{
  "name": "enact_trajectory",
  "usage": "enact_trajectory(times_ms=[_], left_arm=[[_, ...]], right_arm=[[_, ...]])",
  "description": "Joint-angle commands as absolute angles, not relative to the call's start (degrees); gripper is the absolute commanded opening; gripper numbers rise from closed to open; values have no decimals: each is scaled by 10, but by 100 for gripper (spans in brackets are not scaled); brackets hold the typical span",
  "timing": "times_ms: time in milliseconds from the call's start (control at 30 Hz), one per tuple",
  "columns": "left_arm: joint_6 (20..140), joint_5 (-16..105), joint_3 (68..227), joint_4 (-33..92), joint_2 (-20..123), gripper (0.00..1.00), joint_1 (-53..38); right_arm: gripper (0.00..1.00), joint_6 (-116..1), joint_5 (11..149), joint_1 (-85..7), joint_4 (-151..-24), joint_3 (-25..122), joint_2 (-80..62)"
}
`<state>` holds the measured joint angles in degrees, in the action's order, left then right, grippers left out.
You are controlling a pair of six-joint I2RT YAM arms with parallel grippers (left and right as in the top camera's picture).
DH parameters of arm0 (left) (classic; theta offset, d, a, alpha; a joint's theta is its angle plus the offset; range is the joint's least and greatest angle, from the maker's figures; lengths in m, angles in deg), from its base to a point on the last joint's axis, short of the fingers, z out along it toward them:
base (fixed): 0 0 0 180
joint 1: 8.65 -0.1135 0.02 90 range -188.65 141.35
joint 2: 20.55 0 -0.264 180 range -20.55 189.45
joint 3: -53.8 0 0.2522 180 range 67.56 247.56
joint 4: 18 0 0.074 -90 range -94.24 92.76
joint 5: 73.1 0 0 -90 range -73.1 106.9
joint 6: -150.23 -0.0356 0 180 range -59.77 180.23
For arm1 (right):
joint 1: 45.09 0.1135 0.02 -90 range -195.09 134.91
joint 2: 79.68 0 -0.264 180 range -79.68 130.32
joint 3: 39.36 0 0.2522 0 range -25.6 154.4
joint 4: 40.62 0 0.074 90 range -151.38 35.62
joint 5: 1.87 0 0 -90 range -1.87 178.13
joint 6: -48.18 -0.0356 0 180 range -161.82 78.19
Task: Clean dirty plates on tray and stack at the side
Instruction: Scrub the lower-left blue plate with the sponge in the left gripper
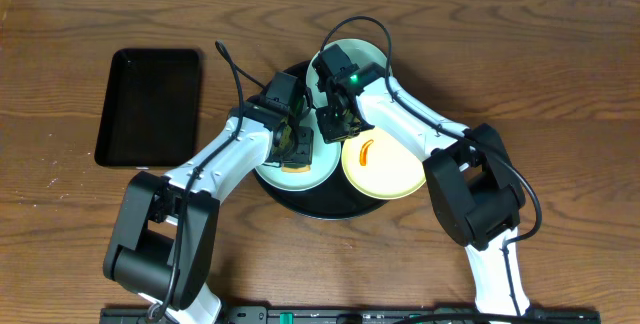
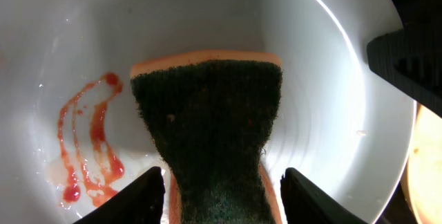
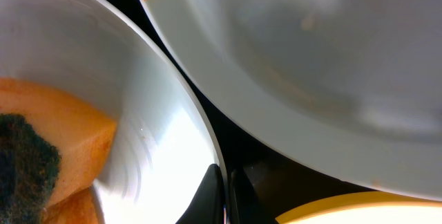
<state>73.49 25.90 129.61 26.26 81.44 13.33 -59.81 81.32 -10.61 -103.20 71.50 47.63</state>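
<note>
Step in hand: wiping, and I'd judge it's early, w/ sauce on at least 2 plates. My left tool (image 2: 221, 200) is closing on the sponge (image 2: 207, 113), green scour side to the cam and orange foam behind. It's down inside the near mint plate (image 2: 338, 79), on the L side of the tray (image 1: 322, 208). The sauce smear (image 2: 86, 148) lies just beside the sponge, not wiped yet.

Right tool (image 3: 225, 189) is clenched, tips at that same plate's rim. Can't tell if it pinches the rim or only presses on it; my guess is it's steadying the plate.

Others: the yellow plate (image 1: 385, 164) is on the tray's R side w/ an orange streak (image 1: 367, 152). The far mint plate (image 1: 365, 59) is at the back, partly under the arms. It looks mostly pale w/ a few specks, so I can't call it clean. Nothing is stacked at the side; the rectangular tray (image 1: 150, 104) sits well apart on the desk (image 1: 560, 64).

Next, as I judge it: drag the sponge sideways over the smear w/ downward pressure while the plate is held from sliding. After that, lift out & move the plate off to the side.
</note>
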Motion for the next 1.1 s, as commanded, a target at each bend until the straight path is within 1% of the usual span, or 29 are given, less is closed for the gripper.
enact_trajectory(times_ms=[0,167,233,367,433,500,567,600,833,1067], left_arm=[[734,252,1283,260,822,54,133],[734,252,1278,253,822,53,133],[734,252,1278,249,822,50,133],[734,252,1278,246,822,36,133],[734,252,1278,245,822,23,133],[734,252,1278,245,822,19,133],[736,252,1278,245,822,9,133],[738,253,1278,245,822,8,133],[743,315,1278,220,805,7,133],[760,312,1278,201,806,7,133]], right_arm=[[1,-600,813,-102,-1030,713,486],[1,-600,813,-102,-1030,713,486],[1,-600,813,-102,-1030,713,486],[1,-600,813,-102,-1030,713,486],[1,-600,813,-102,-1030,713,486],[1,-600,813,-102,-1030,713,486],[1,-600,813,-102,-1030,713,486],[1,-600,815,-102,-1030,713,486],[1,-600,819,-102,-1030,713,486],[1,-600,819,-102,-1030,713,486]])
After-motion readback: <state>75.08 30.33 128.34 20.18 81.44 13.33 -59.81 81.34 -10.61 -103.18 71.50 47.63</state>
